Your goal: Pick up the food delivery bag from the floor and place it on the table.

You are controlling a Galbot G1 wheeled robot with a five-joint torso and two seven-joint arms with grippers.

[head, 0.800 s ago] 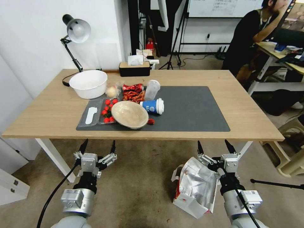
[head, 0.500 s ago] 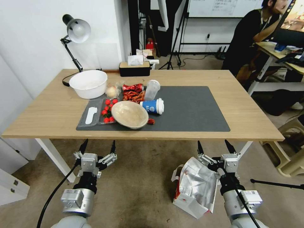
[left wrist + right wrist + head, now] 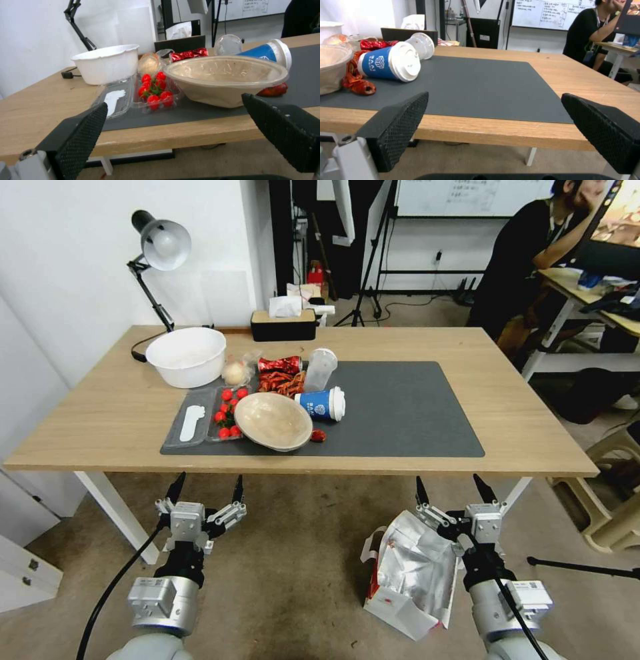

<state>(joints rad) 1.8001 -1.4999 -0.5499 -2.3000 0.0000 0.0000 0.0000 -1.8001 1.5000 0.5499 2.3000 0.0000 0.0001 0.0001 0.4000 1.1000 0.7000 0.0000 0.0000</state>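
Observation:
The food delivery bag (image 3: pixel 410 573), white with red sides and crinkled silver foil lining, lies on the floor (image 3: pixel 293 553) in front of the table (image 3: pixel 107 413). My right gripper (image 3: pixel 452 489) hovers open at about table height, well above the bag, touching nothing. Off to the left my left gripper (image 3: pixel 207 487) hangs open over bare floor, well apart from the bag. In the right wrist view the open right gripper (image 3: pixel 495 113) faces the table's front edge (image 3: pixel 506 136) and the dark grey mat (image 3: pixel 476 82). The open left gripper (image 3: pixel 173 116) faces the table's cluttered left half (image 3: pixel 40 105).
On the mat's left half lie a beige bowl (image 3: pixel 272 420), a tipped blue cup (image 3: pixel 321 403), a tomato tray (image 3: pixel 223 413) and red wrappers (image 3: pixel 280 373), with a white bowl (image 3: pixel 187 355) off the mat to the left. The mat's right half (image 3: pixel 413 407) is bare. A desk lamp (image 3: pixel 159 247) and tissue box (image 3: pixel 283 323) stand at the back.

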